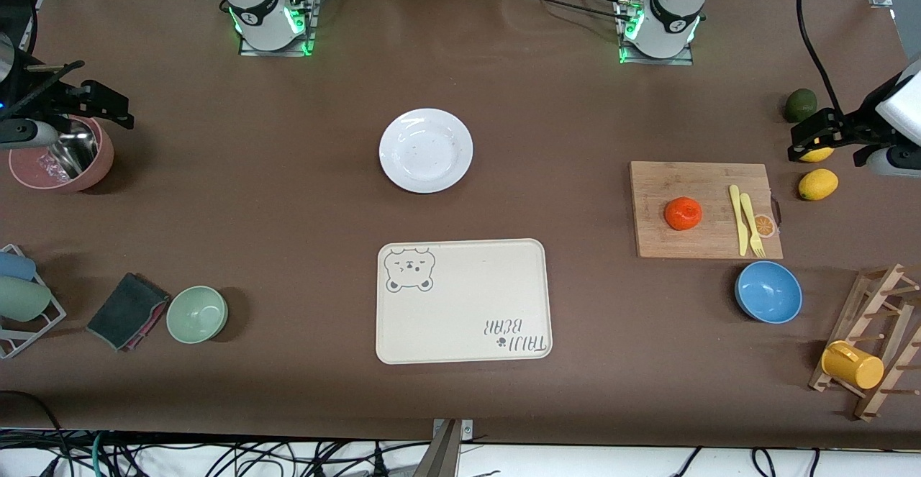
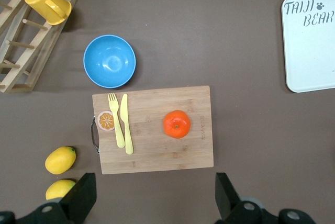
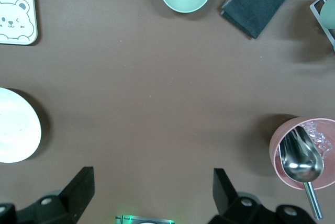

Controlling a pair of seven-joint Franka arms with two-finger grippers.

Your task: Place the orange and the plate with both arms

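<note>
The orange [image 1: 683,213] lies on a wooden cutting board [image 1: 705,182] toward the left arm's end of the table; it also shows in the left wrist view [image 2: 177,124]. The white plate [image 1: 426,150] sits mid-table, farther from the front camera than the cream bear tray [image 1: 463,301]; its edge shows in the right wrist view [image 3: 15,132]. My left gripper [image 1: 811,139] [image 2: 155,200] is open and empty, up over the lemons beside the board. My right gripper [image 1: 101,103] [image 3: 152,195] is open and empty, up over the pink bowl.
A yellow fork and knife [image 1: 748,221] lie on the board. A blue bowl [image 1: 768,291], two lemons [image 1: 818,184], an avocado [image 1: 799,105] and a wooden rack with a yellow mug [image 1: 853,365] surround it. A pink bowl with a scoop [image 1: 61,157], a green bowl [image 1: 197,314] and a dark cloth [image 1: 126,311] lie toward the right arm's end.
</note>
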